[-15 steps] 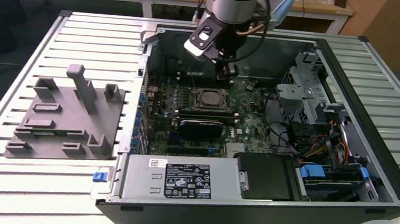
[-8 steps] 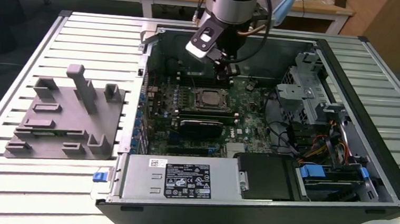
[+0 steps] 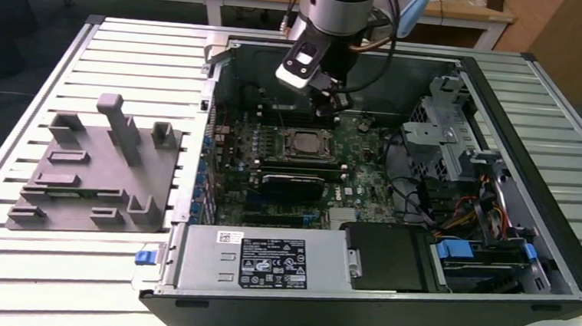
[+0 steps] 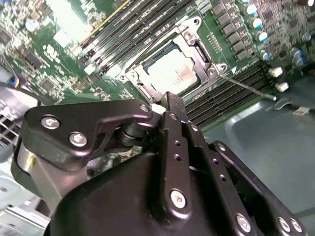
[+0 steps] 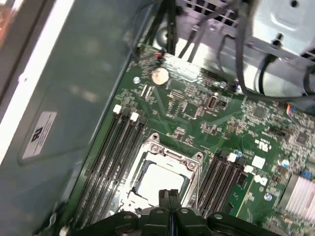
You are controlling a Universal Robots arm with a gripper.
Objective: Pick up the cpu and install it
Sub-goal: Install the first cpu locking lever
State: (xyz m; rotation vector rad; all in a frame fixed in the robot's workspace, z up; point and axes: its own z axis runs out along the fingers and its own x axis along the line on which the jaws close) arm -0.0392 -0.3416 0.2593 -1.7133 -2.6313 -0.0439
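Note:
The cpu point(image 3: 303, 142) lies flat in the dark socket on the green motherboard, its silver top facing up. Both wrist views show the cpu point(image 4: 172, 73) point(image 5: 158, 179) inside the metal socket frame point(image 4: 193, 30) point(image 5: 173, 158), which surrounds it. My gripper point(image 3: 329, 102) hangs inside the open computer case, a little above and behind the socket in the exterior view. Its black fingertips point(image 5: 170, 195) are pressed together with nothing between them, just off the cpu's edge. The gripper point(image 4: 171, 101) is apart from the chip.
A grey moulded plastic tray point(image 3: 96, 169) sits on the slatted table at the exterior view's left. The case wall point(image 3: 340, 57) stands close behind the arm. Memory slots point(image 5: 110, 152) flank the socket, with the power supply point(image 3: 263, 261) in front and the drive cage and cables point(image 3: 446, 143) at the right.

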